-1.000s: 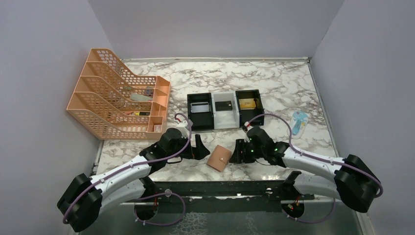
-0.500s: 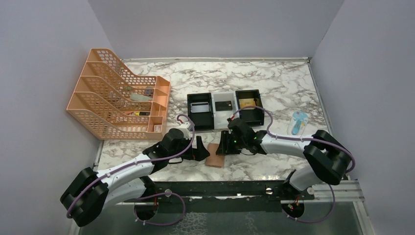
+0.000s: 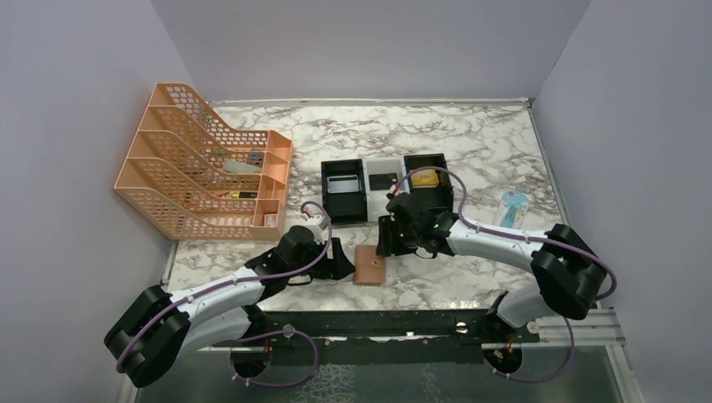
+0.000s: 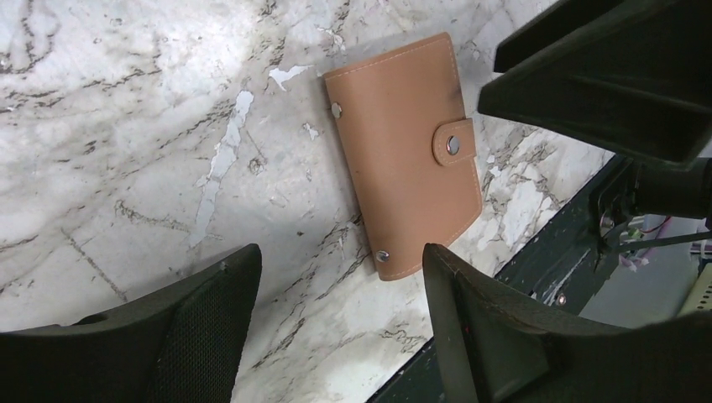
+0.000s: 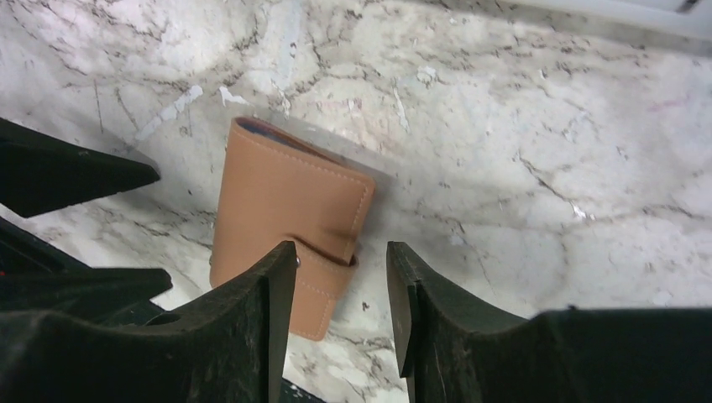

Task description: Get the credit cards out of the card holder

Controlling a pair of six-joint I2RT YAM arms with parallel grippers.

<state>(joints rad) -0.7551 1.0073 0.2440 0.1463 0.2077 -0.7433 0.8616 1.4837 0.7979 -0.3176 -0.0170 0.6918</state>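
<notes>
The card holder [image 3: 369, 265] is a tan leather wallet lying flat near the table's front edge, its strap snapped shut, so any credit cards in it are hidden. In the left wrist view the card holder [image 4: 407, 151] lies just beyond my left gripper [image 4: 340, 281], which is open with only bare marble between its fingers. My left gripper [image 3: 342, 262] sits just left of the holder. My right gripper [image 3: 386, 243] hovers at the holder's far right corner. In the right wrist view my right gripper [image 5: 340, 260] is open over the strap end of the card holder [image 5: 285, 210], gripping nothing.
A three-compartment black-and-white tray [image 3: 366, 203] behind the holder has a greyish card, a black card and a yellow one. An orange mesh file rack [image 3: 201, 168] stands at the back left. A small blue-and-white item [image 3: 512, 208] lies at the right. The dark table rail [image 3: 378, 323] runs just in front.
My right gripper swung from the holder's right side to its far edge, and the holder turned straighter and slid slightly left. My left gripper's jaws narrowed somewhat.
</notes>
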